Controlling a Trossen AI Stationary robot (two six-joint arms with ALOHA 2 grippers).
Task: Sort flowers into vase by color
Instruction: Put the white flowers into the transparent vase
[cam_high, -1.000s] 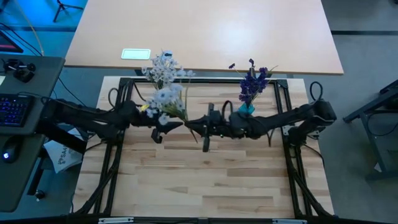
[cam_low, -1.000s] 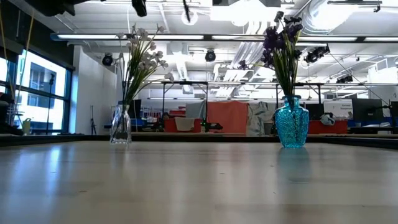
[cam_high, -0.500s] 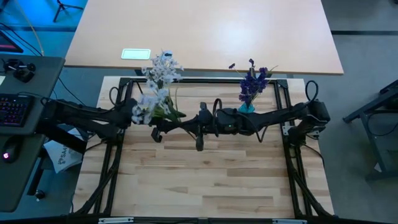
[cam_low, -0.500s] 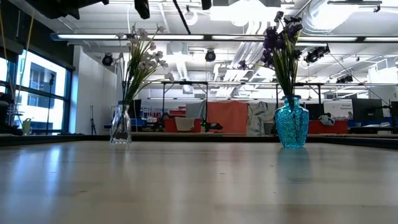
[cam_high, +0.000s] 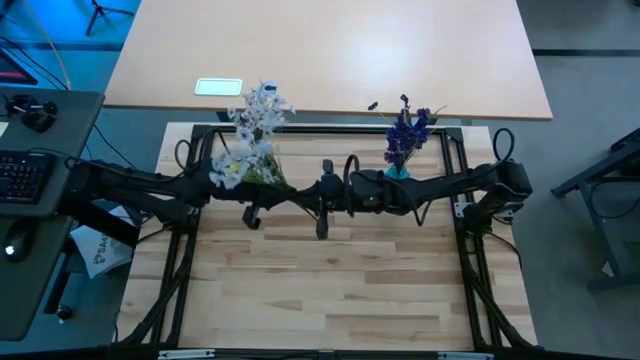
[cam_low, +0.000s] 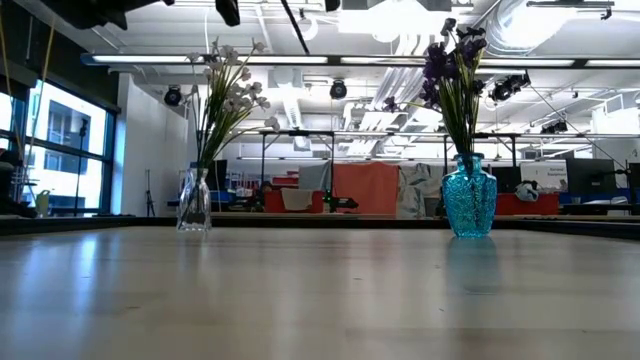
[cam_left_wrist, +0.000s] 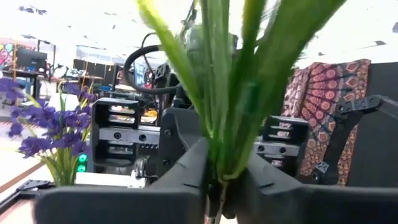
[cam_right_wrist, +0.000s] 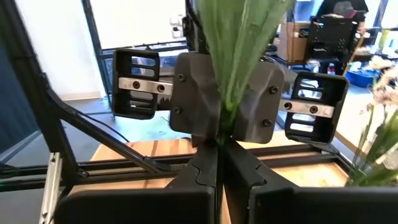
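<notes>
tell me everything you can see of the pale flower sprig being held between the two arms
The pale flower sprig is artificial, with clustered whitish-blue blooms and long thin green stems and leaves. It hangs above the table, its blooms near the clear vase's bouquet. The left end effector is still closing on the stems, and the right end effector, facing it, is shut on the same stems. Nothing else touches it.

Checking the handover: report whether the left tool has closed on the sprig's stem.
Not quite yet. In the left wrist view, the left tool's fingers are still closing around the green stem of the pale sprig.
</notes>
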